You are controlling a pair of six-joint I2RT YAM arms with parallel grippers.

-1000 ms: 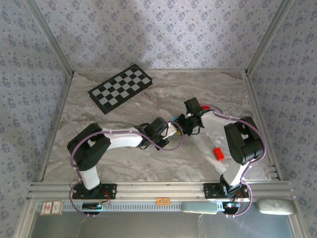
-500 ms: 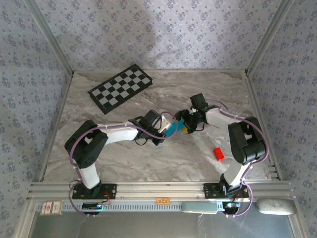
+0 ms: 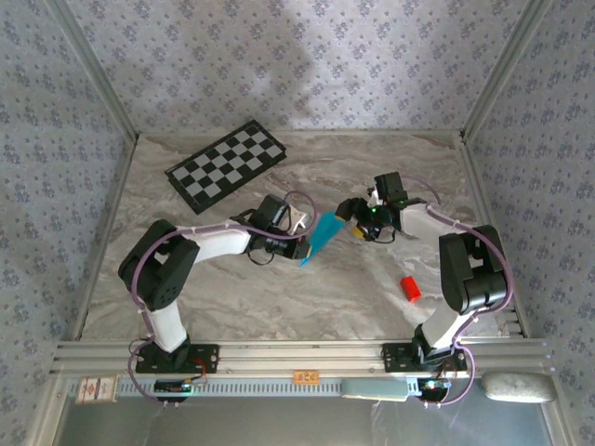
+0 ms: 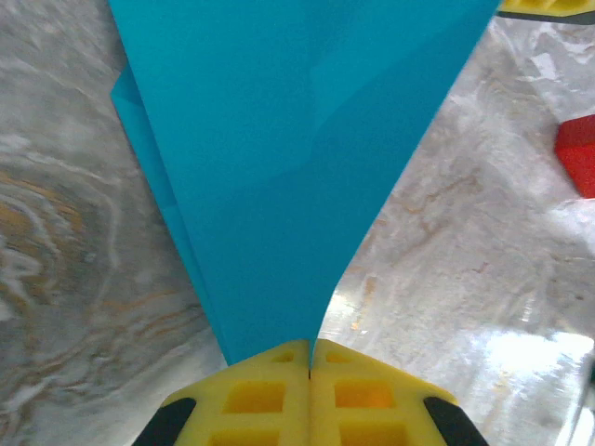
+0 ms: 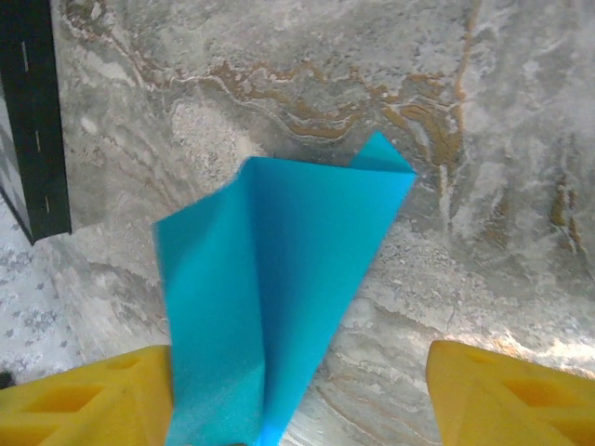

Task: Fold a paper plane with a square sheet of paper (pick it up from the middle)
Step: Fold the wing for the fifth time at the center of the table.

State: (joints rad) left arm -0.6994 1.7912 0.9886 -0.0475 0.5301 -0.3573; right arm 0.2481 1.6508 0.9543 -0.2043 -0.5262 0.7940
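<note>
Opening the right pincer (image 5: 297, 395) wide, released the paper plane (image 3: 321, 237); kept it pinched in the closed left pincer (image 4: 310, 358) alone, folding apparently done.

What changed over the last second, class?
The right gripper opened, let go of the plane and drew back to the right. The left gripper, shut on the plane, turned it nearly in place. The board and red block stayed put.

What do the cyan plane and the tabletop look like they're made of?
The paper plane looks like thin matte cyan paper, going by its sharp creases and layered edges. The tabletop looks like grey-brown marble or a printed laminate imitating it, with a veined pattern and glossy glare patches. I cannot tell which.
</note>
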